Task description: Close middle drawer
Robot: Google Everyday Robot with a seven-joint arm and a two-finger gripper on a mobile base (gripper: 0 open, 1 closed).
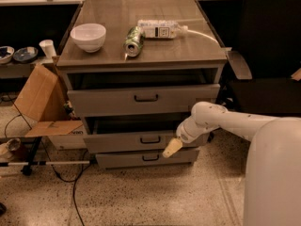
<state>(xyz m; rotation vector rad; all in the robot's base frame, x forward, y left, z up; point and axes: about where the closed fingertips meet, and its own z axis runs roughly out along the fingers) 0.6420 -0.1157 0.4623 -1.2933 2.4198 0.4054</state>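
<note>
The middle drawer (117,142) is a grey drawer with a small dark centre handle (149,139). It stands out a short way from the grey cabinet (141,55), with a dark gap above its front. My gripper (171,148), with a pale yellowish tip, is at the lower right of that drawer's front and looks to be touching it. The white arm (221,119) reaches in from the right. The taller top drawer (103,101) is also partly pulled out. The low bottom drawer (117,160) sits further in.
On the cabinet top are a white bowl (88,36), a green can lying on its side (133,41) and a clear plastic bottle (160,29) with a white label. A cardboard box (40,102) and floor cables (70,182) are at the left. A dark chair (268,69) stands at the right.
</note>
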